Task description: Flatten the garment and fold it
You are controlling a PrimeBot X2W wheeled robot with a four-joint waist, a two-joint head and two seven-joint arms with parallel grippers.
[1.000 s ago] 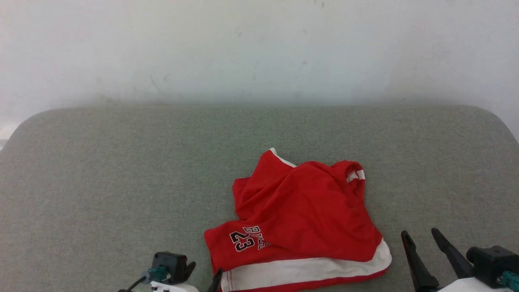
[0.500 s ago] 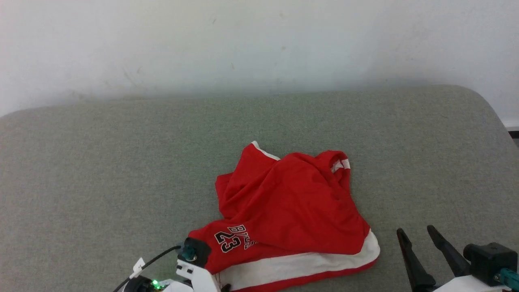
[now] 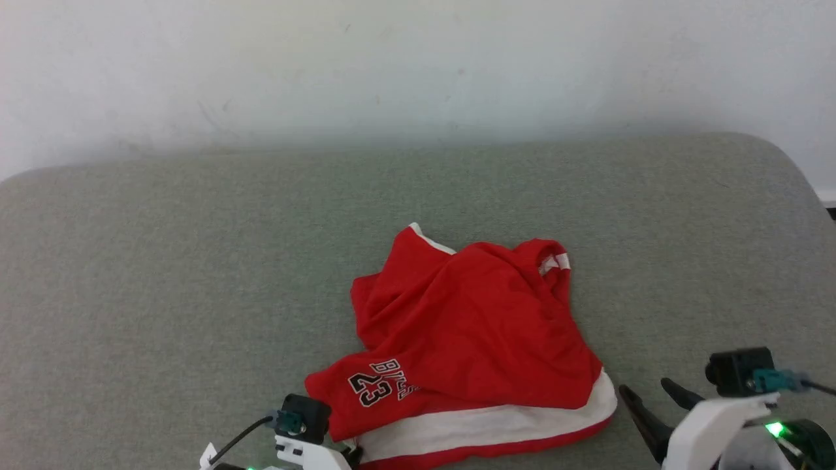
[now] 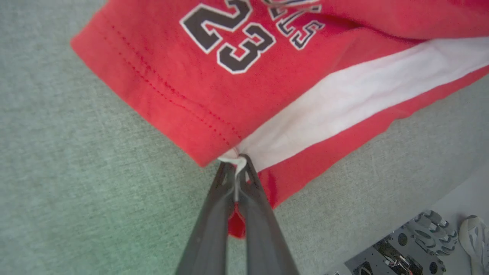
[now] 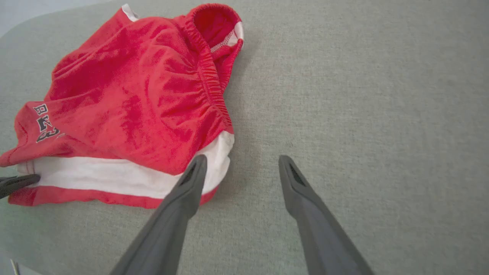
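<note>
At the 7 o'clock corner of the garment (image 3: 470,326) in the head view, the left gripper (image 4: 237,162) is pinched tight on the hem where the white stripe (image 4: 344,99) meets the red. A small tuft of white cloth is squeezed between its fingertips. The right gripper (image 5: 240,162) stands wide and holds nothing, low over the pad (image 3: 196,261) at the garment's 4 o'clock. One of its fingers lies by the stripe's end; whether it touches I cannot tell. The garment lies crumpled in a heap near the pad's front edge, with the waistband (image 5: 212,72) bunched at 1 o'clock and the "23" print (image 4: 229,36) at 8 o'clock. By my reading, flattening has barely begun: one corner is gripped, nothing is spread, and no fold has been made.
</note>
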